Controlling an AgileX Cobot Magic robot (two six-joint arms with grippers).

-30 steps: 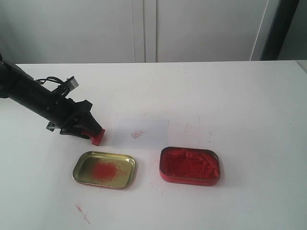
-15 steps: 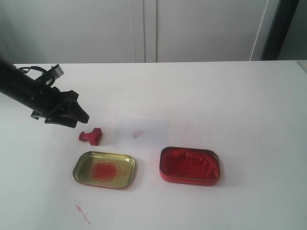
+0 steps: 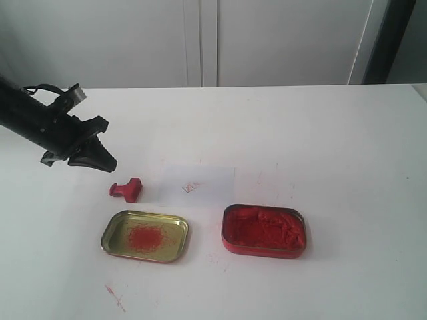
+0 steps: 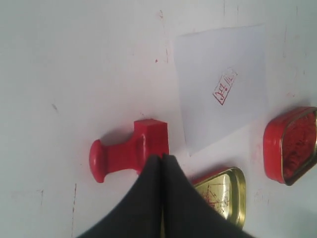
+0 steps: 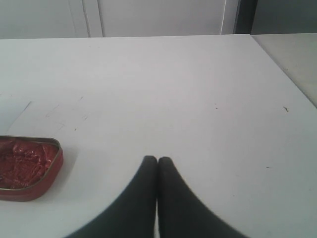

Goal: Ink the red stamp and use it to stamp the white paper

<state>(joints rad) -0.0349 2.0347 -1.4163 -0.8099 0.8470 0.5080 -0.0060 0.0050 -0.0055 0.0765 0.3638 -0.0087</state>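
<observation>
Left pincer (image 3: 109, 164) has its jaws closed on nothing and sits just beside the red stamp (image 3: 127, 191) without touching it. The stamp lies on its side on the tabletop (image 3: 320, 133), left of the white paper (image 3: 200, 185). The paper carries a red imprint. Gold lid (image 3: 145, 236) with red smears sits in front of the stamp, red tin (image 3: 263, 231) to the right. Right pincer (image 5: 157, 159) is closed, empty.

Around the white paper (image 3: 207, 181) you meet the red stamp (image 3: 127, 191) lying just beside it at 9 o'clock, the gold lid (image 3: 145, 236) at 7, the red tin (image 3: 263, 231) at 5; from 12 to 3 the surface (image 3: 320, 133) lies open.
</observation>
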